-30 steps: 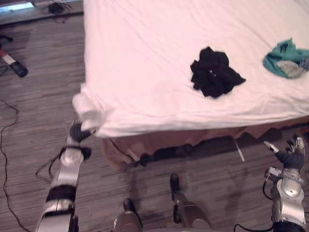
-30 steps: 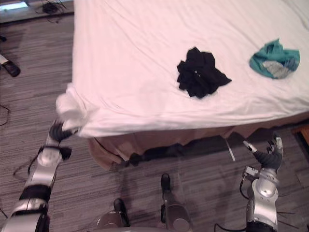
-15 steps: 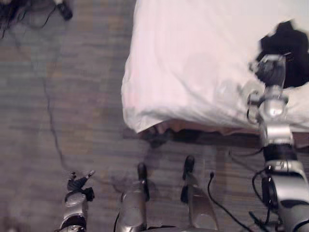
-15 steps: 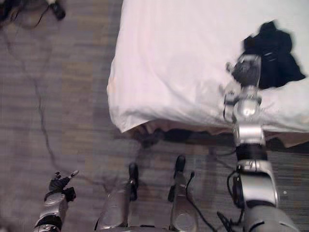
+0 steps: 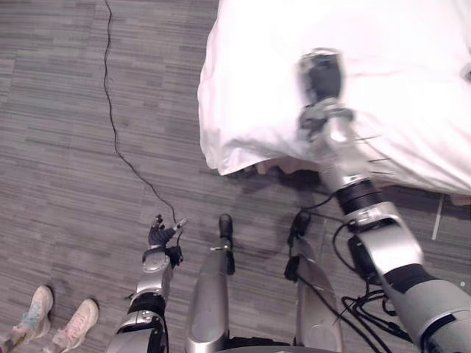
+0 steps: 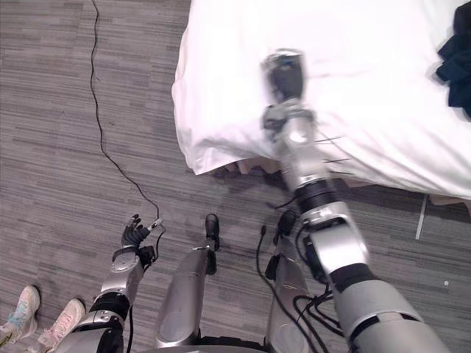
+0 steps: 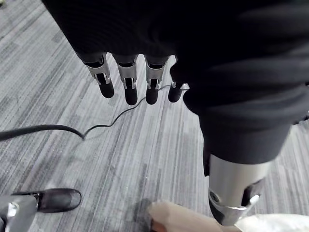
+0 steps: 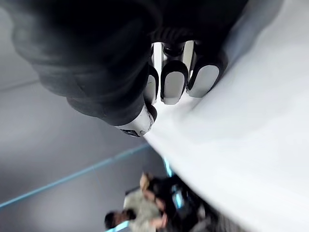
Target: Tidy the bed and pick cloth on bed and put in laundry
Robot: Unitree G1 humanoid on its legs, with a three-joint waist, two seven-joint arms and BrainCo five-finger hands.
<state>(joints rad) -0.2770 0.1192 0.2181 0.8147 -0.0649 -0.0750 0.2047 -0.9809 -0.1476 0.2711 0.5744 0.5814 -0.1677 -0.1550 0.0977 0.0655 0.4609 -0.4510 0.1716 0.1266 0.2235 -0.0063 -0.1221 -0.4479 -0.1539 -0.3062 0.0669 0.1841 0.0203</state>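
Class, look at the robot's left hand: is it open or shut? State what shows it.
Open: the left hand hangs over the floor with fingers straight, holding nothing.

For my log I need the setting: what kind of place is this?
Probably a bedroom: a white-covered bed, a black cloth lying on it, and a grey striped carpet around it.

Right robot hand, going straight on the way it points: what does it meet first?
Probably the white sheet: the right robot hand is over it, fingertips aimed at it. The black cloth lies off to one side, out of that line.
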